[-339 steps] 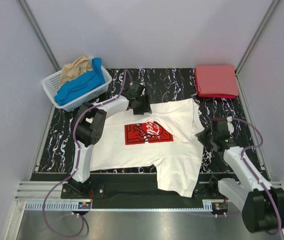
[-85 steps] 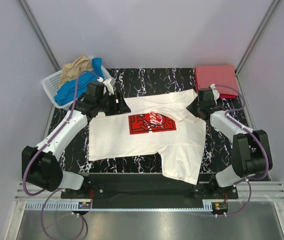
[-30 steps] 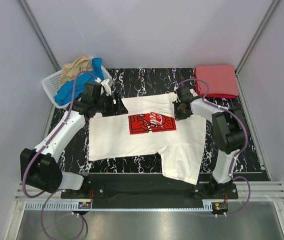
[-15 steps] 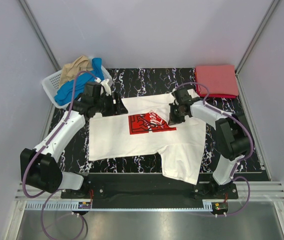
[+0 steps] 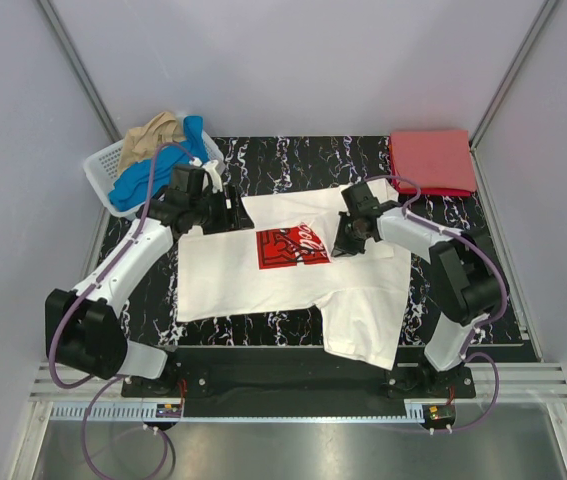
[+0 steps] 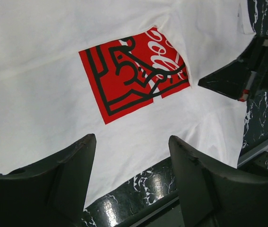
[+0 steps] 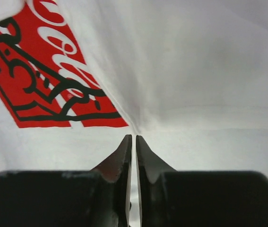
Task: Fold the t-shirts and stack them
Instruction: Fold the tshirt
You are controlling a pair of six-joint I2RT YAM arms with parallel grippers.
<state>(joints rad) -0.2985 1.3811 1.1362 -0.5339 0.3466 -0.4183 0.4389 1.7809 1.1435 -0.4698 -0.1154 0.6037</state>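
With its right side folded in over the red print (image 5: 283, 250) to narrow it, white t-shirt (image 5: 263, 290) lies flat on the counter (image 5: 293, 160). Right gripper (image 7: 134, 137) jaws nearly meet at the fold edge, can't tell if pinching. Left gripper (image 6: 131, 139) jaws released, hovering above cloth.

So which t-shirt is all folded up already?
The red t-shirt at the far right, a neat flat square. The white t-shirt lies spread out; the blue t-shirt and tan t-shirt are bunched in the basket.
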